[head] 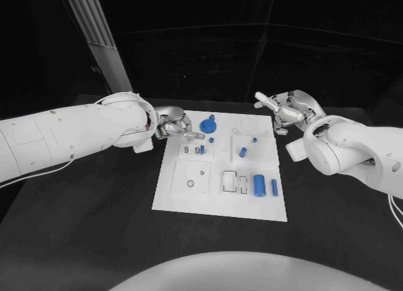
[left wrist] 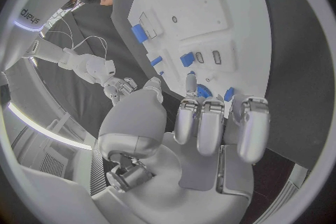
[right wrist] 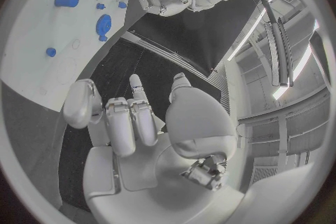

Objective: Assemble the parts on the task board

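hovering at task board (head: 221, 205) far corners: left hand (head: 175, 128) and right hand (head: 284, 109), fingers apart, holding nothing.

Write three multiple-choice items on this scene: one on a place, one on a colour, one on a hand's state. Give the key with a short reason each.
1. Where is the left hand?
A. At the far left corner of the task board
B. At the board's near right corner
C. Off the table

2. What colour is the round gear-like part at the board's far edge?
A. Red
B. Blue
C. Yellow

3. What does the right hand hold?
A. A blue cylinder
B. The board
C. Nothing

Key:
1 A, the head view shows it at the board's far left corner.
2 B, it is blue like the other parts.
3 C, its fingers are apart and bare, off the board's far right corner.
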Controlling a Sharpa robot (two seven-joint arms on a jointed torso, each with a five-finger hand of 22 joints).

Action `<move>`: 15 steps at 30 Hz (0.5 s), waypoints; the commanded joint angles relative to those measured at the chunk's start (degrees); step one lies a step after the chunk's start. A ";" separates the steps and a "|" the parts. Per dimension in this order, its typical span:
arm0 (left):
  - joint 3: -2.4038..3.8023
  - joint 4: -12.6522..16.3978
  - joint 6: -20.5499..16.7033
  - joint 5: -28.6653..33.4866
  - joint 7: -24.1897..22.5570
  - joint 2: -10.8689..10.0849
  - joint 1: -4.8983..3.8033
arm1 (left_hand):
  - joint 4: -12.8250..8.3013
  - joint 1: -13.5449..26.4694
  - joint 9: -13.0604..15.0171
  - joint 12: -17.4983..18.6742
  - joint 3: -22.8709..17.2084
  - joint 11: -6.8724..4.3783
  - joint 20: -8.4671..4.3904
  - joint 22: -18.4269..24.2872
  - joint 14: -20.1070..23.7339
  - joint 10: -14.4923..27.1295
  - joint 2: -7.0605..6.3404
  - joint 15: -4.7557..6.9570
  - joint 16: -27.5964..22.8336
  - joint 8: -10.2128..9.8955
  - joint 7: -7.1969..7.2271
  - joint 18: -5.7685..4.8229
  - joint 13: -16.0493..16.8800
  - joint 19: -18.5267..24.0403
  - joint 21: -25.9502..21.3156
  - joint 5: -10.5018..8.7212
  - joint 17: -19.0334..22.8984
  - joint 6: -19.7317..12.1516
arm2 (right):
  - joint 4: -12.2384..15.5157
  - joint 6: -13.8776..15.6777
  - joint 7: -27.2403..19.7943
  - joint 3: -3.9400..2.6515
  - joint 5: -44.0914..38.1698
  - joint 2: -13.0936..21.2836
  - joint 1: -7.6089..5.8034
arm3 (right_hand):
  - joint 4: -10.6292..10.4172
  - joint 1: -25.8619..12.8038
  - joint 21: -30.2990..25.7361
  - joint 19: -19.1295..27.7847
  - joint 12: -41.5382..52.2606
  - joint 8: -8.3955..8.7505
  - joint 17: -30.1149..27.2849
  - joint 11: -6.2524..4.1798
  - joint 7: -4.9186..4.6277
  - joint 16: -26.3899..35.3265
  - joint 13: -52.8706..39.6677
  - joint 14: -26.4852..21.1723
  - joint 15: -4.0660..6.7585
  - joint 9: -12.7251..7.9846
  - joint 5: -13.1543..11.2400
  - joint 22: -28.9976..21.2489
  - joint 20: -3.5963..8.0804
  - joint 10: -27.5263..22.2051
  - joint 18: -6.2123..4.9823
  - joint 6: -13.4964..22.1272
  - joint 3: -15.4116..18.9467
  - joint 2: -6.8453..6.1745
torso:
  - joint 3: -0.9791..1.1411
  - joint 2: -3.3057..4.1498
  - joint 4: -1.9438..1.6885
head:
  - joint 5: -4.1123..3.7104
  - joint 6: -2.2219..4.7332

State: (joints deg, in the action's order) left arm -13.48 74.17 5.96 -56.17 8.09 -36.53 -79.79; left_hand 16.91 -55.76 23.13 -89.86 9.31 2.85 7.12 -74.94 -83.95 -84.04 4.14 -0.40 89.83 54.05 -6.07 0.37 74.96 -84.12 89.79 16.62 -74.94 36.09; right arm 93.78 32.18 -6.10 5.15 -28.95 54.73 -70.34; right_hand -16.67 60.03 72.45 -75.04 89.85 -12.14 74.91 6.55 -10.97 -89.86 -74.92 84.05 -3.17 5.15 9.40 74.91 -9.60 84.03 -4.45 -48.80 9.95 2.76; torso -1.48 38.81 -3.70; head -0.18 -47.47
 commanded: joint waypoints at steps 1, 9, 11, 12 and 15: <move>0.04 -0.90 3.91 -1.06 4.30 0.89 0.08 | -0.10 0.09 0.48 -0.14 -0.08 -0.50 -0.53 -15.06 -6.05 -5.96 1.20 0.50 0.17 -0.59 0.29 -0.37 15.04 -5.88 0.21 0.58 -15.06 -0.04 | -0.13 -2.23 2.41 -0.01 -0.87 -0.19 0.04 | 0.02 0.16 0.10 0.06 0.15 -0.46 15.09 0.24 0.02 -0.14 -15.08 5.95 -0.09 0.10 -0.39 5.36 0.06 5.97 -0.51 0.38 0.44 0.65 | -0.07 -0.01 0.15 | 0.04 -0.02; 0.06 -3.44 6.72 -1.07 4.35 3.08 0.50 | -0.12 -0.25 1.20 -0.14 0.09 -0.61 -0.68 -15.06 -6.05 -5.96 2.06 0.63 0.17 -1.53 0.41 -0.37 15.04 -5.88 0.21 1.99 -15.06 0.27 | -0.04 -3.34 4.81 0.01 -2.97 -0.33 0.19 | 0.06 0.66 0.32 -0.26 0.15 -0.84 15.09 0.19 0.06 -0.14 -15.08 5.95 -0.03 0.14 -0.60 5.51 0.12 5.97 -0.45 0.61 0.61 0.85 | -0.04 0.00 0.12 | -0.39 -0.10; 0.06 -4.47 7.30 -1.07 4.19 3.85 0.62 | -0.14 -0.35 1.25 -0.14 0.12 -0.63 -0.70 -15.06 -6.05 -5.96 2.18 0.64 0.17 -1.81 0.42 -0.37 15.04 -5.88 0.21 2.09 -15.06 0.38 | -0.12 -3.72 5.64 0.02 -3.52 -0.37 0.21 | 0.07 0.75 0.31 -0.28 0.15 -0.90 15.09 0.19 0.06 -0.14 -15.08 5.95 -0.02 0.15 -0.62 5.51 0.12 5.97 -0.45 0.64 0.63 0.87 | -0.04 -0.03 0.03 | -0.57 -0.18; 0.06 -4.79 7.51 -1.05 4.17 4.09 0.65 | -0.14 -0.38 1.27 -0.14 0.14 -0.64 -0.71 -15.06 -6.05 -5.96 2.21 0.65 0.17 -1.91 0.43 -0.37 15.04 -5.88 0.21 2.11 -15.06 0.44 | -0.14 -3.82 5.87 0.02 -3.65 -0.38 0.21 | 0.08 0.85 0.33 -0.31 0.15 -0.96 15.09 0.18 0.07 -0.14 -15.08 5.95 -0.01 0.15 -0.61 5.52 0.13 5.97 -0.45 0.68 0.66 0.89 | -0.02 -0.02 -0.01 | -0.62 -0.15; 0.06 -6.04 8.18 -0.64 4.26 5.04 0.79 | -0.13 -0.40 1.30 -0.14 0.20 -0.65 -0.72 -15.06 -6.05 -5.96 2.28 0.66 0.17 -2.13 0.45 -0.37 15.04 -5.88 0.21 2.12 -15.06 0.56 | -0.29 -4.09 6.60 0.03 -3.99 -0.46 0.30 | 0.09 1.01 0.36 -0.37 0.15 -1.05 15.09 0.17 0.07 -0.14 -15.08 5.95 0.00 0.16 -0.60 5.55 0.15 5.97 -0.43 0.74 0.70 0.92 | -0.01 -0.03 -0.05 | -0.67 -0.17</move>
State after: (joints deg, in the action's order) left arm -13.46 68.52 11.43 -56.81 11.72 -31.74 -78.97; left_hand 16.91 -56.21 24.38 -89.86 9.31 2.44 6.87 -74.93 -83.95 -84.05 5.90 0.00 89.83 52.14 -5.68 0.37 74.96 -83.98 89.79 18.41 -74.93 36.35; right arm 93.52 29.52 -1.50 5.19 -31.37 54.33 -70.00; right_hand -16.65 60.68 72.45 -75.04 89.85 -12.92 74.90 6.55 -10.97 -89.86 -74.92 84.05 -3.18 5.26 9.13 74.91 -9.60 84.03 -4.45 -48.40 10.26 3.40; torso -1.51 38.81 -3.61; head -0.81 -47.63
